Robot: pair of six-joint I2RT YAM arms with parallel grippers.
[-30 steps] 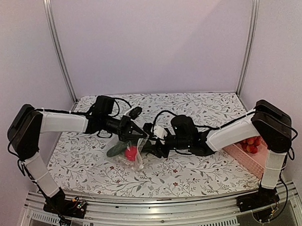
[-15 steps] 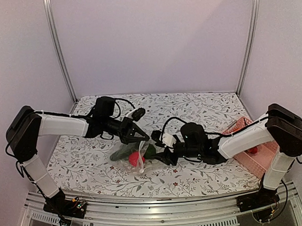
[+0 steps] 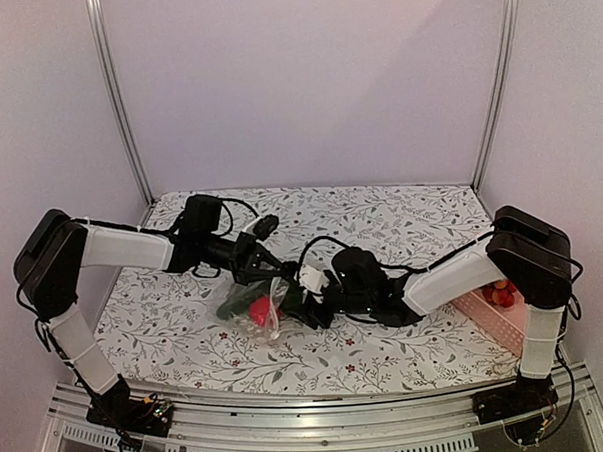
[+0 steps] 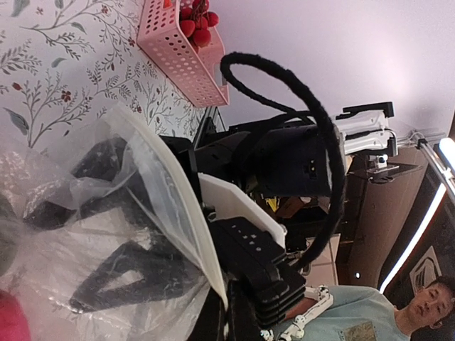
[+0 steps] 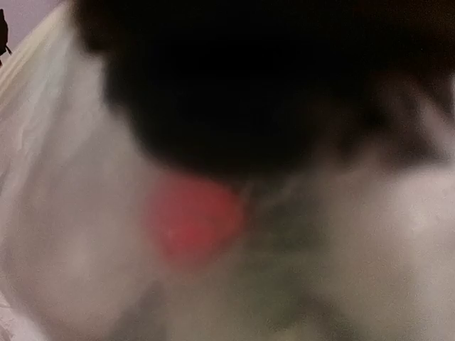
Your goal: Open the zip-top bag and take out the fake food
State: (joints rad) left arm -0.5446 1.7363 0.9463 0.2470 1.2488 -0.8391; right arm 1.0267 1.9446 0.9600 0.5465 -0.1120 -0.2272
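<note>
Top external view puts the zip-top bag (image 3: 273, 299) on the floral table (image 3: 381, 212), at about 8 o'clock from its centre, crumpled and with its mouth lifted. Some of the fake food is inside: a red piece (image 3: 260, 310) and, at its 10 o'clock, a green cucumber (image 3: 233, 302). The left gripper (image 3: 272, 277) sits at the bag's 12 o'clock. The left wrist view shows the zip strip (image 4: 181, 213) running down into its closed jaws, so it appears to be pinching the rim and holding the mouth up. The right gripper (image 3: 297, 308) enters from the bag's 3 o'clock. Seen through the plastic, its fingers (image 4: 85, 177) are spread apart inside the bag with nothing visibly between them, and its own camera gives only a blur of film and red. At the table's 3 o'clock edge, red strawberries (image 3: 502, 295) lie in the pink basket (image 3: 491, 320), so the opening looks done and the emptying partly done, with at least two pieces left. Compared with half a second ago, the right arm has pushed toward 9 o'clock, deeper into the mouth, and now covers more of the basket. The bag and red piece have shifted slightly toward 10 o'clock, and the left gripper has drawn back the same way.
</note>
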